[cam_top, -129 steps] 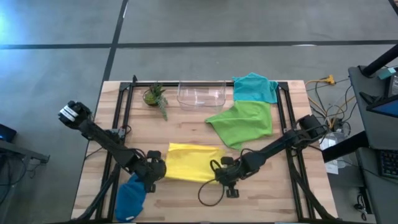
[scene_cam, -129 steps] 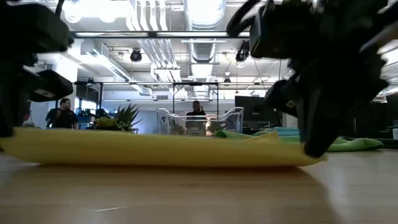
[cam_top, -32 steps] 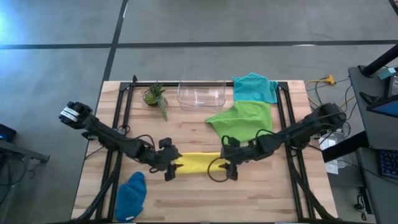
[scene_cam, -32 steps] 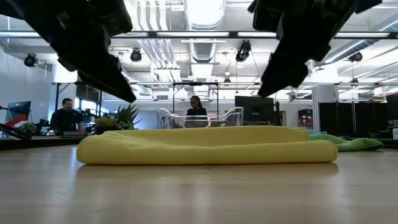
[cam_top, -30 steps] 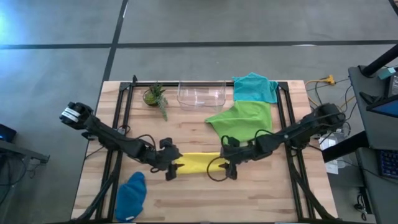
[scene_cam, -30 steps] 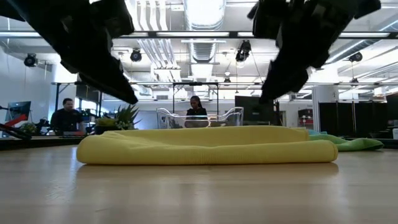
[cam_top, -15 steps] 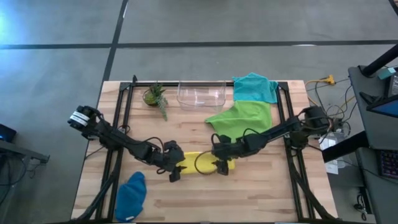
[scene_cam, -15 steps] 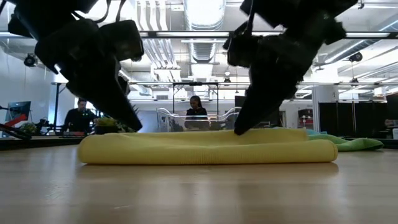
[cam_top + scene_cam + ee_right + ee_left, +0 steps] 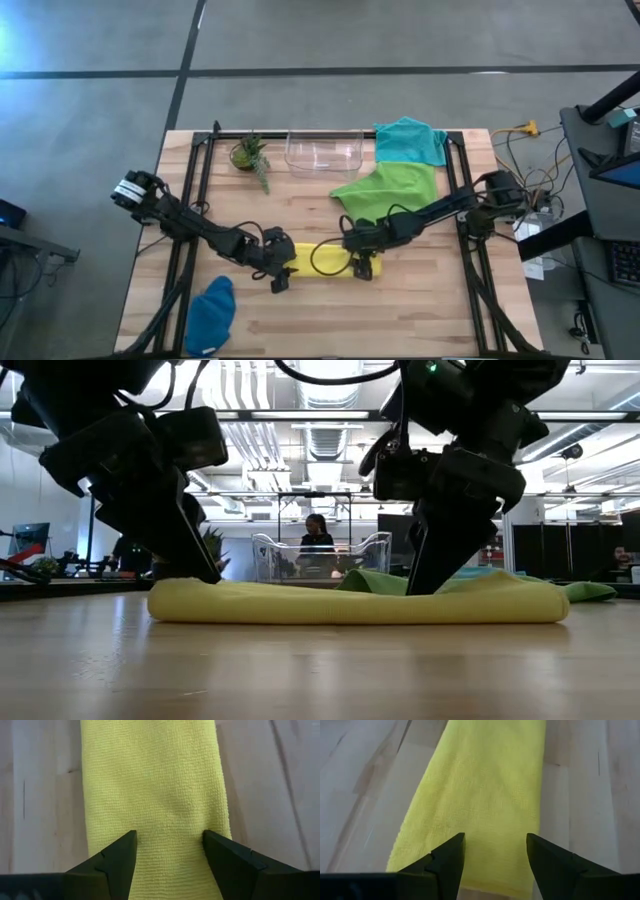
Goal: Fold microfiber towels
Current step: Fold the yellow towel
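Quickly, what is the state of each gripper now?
Left gripper: open, over one end of the yellow towel.
Right gripper: open, over its other end.

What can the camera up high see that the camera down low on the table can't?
Only the high view shows the dark blue towel and the whole table. Only the low view shows a person behind the clear bin. Both show the folded yellow towel with the left gripper and right gripper at its ends.
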You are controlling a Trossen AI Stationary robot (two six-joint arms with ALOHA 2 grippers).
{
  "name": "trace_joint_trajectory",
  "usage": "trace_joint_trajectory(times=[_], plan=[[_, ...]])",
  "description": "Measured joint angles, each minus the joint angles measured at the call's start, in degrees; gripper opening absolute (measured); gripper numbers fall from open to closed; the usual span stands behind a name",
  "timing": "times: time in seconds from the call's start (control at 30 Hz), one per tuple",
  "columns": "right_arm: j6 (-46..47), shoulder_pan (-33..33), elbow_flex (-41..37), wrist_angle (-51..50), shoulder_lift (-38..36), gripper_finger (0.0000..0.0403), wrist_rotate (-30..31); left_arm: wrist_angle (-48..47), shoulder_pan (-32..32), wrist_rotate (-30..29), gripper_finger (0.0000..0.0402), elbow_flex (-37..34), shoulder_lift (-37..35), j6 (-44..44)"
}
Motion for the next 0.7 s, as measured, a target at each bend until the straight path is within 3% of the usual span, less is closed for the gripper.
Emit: trace_joint_trajectory(times=[0.3, 0.7], plan=[[1.02, 0.57, -0.02, -1.95, -4.01, 0.0224, 0.47, 0.05, 0.23, 0.01, 0.0196, -0.02, 0.05, 0.82], [4.35, 2.69, -0.04, -19.46, -5.15, 0.0224, 3.46, -0.54, 0.8, 1.09, 0.0196, -0.13, 0.32, 2.71]])
